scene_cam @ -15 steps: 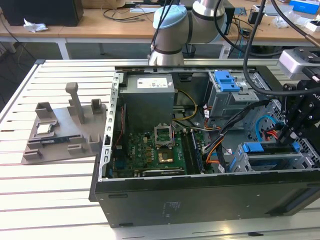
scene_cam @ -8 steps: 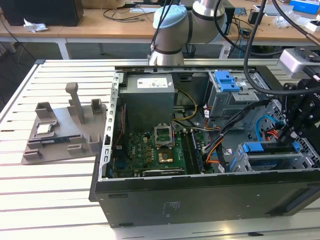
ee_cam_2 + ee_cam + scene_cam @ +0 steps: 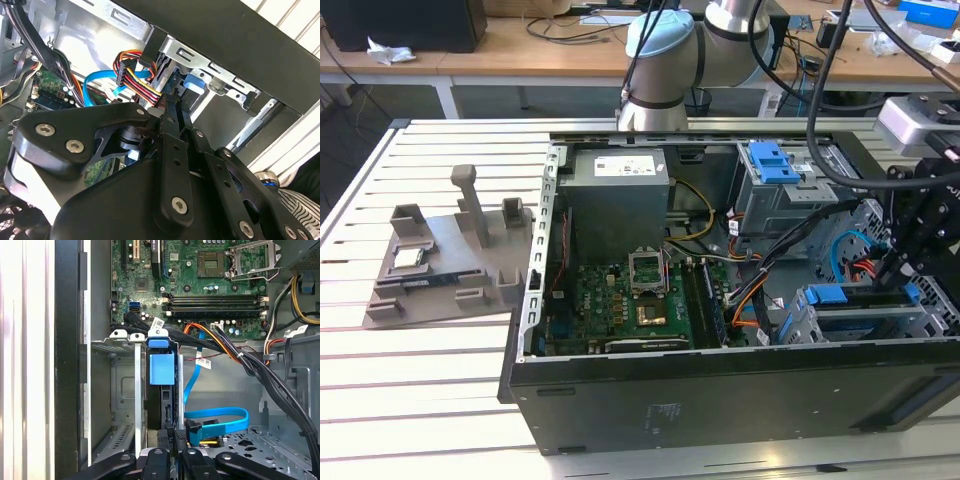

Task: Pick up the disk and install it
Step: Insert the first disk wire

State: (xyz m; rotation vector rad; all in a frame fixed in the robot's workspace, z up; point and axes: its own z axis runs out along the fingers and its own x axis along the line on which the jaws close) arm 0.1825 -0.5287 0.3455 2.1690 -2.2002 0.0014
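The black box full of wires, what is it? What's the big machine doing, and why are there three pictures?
It is an open computer case lying on a slatted table. The machine is a robot arm with a gripper, its hand. One picture is from a camera off the arm; the two wrist views come from cameras riding on the arm. The gripper is down at the disk, which stands in a metal bay in its blue frame. Beside the case lies a grey tray holding a small chip.
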